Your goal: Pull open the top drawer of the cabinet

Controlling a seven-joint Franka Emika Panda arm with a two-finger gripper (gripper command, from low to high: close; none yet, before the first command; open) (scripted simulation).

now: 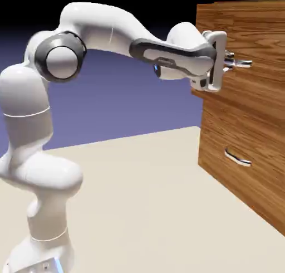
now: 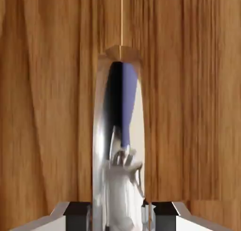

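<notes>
The two-finger grey gripper (image 2: 120, 215) is clamped on the curved silver bar handle (image 2: 117, 145) of the warm brown wood-grain cabinet's (image 1: 245, 127) top drawer (image 1: 253, 43) (a thin, slick bar); I'd worry an off-line pull lets it slip free.

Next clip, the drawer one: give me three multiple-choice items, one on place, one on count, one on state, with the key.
1. Where is the gripper?
A. at the top drawer's handle
B. at the lower handle
C. above the table, clear of the cabinet

2. How many silver handles show on the cabinet in the exterior view?
A. one
B. two
C. three

3. How do the jaws stand?
A. wide open
B. closed on the handle
C. closed on nothing

Key:
1 A, the hand reaches level to the upper handle on the top drawer.
2 B, an upper one and a lower handle.
3 B, the hand view shows the silver bar between the fingertips.
</notes>
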